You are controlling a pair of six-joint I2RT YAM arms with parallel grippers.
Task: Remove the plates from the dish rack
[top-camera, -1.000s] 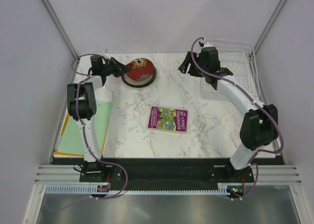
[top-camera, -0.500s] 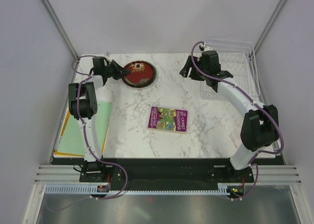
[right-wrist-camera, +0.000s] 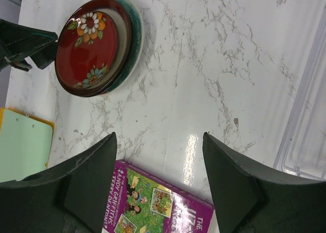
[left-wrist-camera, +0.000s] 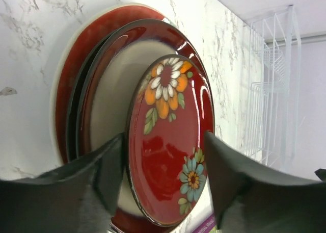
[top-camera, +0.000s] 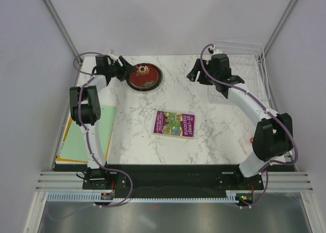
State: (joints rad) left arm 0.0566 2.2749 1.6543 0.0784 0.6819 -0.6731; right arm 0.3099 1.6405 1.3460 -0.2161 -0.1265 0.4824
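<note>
Three plates lie stacked at the back left of the table. On top is a red flowered plate [top-camera: 144,75] [left-wrist-camera: 170,141] [right-wrist-camera: 91,44], under it a dark brown plate with a cream centre [left-wrist-camera: 109,95], and at the bottom a coral-red plate [left-wrist-camera: 69,80]. My left gripper [top-camera: 127,70] [left-wrist-camera: 163,156] is open, with its fingers on either side of the top plate's near rim. The see-through dish rack [top-camera: 257,54] [left-wrist-camera: 270,65] [right-wrist-camera: 305,136] stands at the back right, and no plates show in it. My right gripper [top-camera: 197,76] [right-wrist-camera: 159,161] hangs open over bare table just left of the rack.
A purple book [top-camera: 174,124] [right-wrist-camera: 153,202] lies mid-table, below the right gripper's fingers. A green clipboard [top-camera: 86,136] [right-wrist-camera: 23,146] on yellow sheets lies along the left edge. Grey walls close in the back and sides.
The red flowered plate, held tilted by my left gripper a second ago, still lies tilted on the stack and the left jaws have opened. The right arm shifted slightly.
</note>
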